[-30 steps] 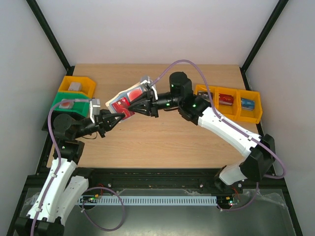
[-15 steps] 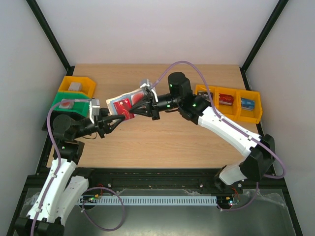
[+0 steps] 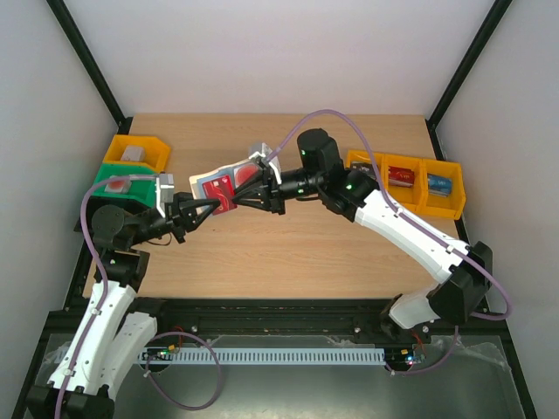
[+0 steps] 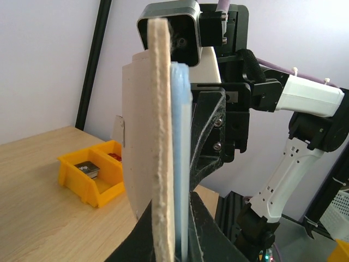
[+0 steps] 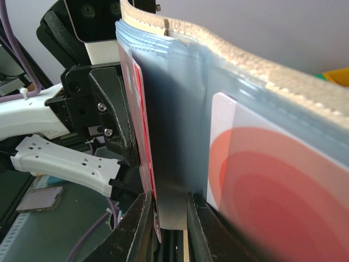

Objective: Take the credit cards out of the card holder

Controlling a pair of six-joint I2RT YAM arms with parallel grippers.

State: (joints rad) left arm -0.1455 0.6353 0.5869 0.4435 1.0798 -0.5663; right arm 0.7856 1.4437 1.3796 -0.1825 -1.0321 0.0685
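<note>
The card holder (image 3: 210, 177) hangs open in the air above the table, between both grippers. In the left wrist view it stands edge-on, with its beige outside (image 4: 162, 136) and blue inside (image 4: 181, 136), and my left gripper (image 4: 177, 240) is shut on its lower edge. In the right wrist view my right gripper (image 5: 169, 229) has its jaws a little apart. A red credit card (image 5: 144, 164) is edge-on by the left finger, and a blue-grey pocket leaf (image 5: 174, 164) lies between the jaws. A white card with red circles (image 5: 262, 185) sits in a clear pocket.
Three yellow bins (image 3: 403, 179) with small items line the table's right side. A yellow bin (image 3: 135, 153) and a green bin (image 3: 122, 185) stand at the left. The wooden table (image 3: 288, 253) lies below the held card holder, and dark frame posts stand at the corners.
The card holder and both grippers have stayed in about the same place. The left gripper has come up closer under the holder's lower edge.
</note>
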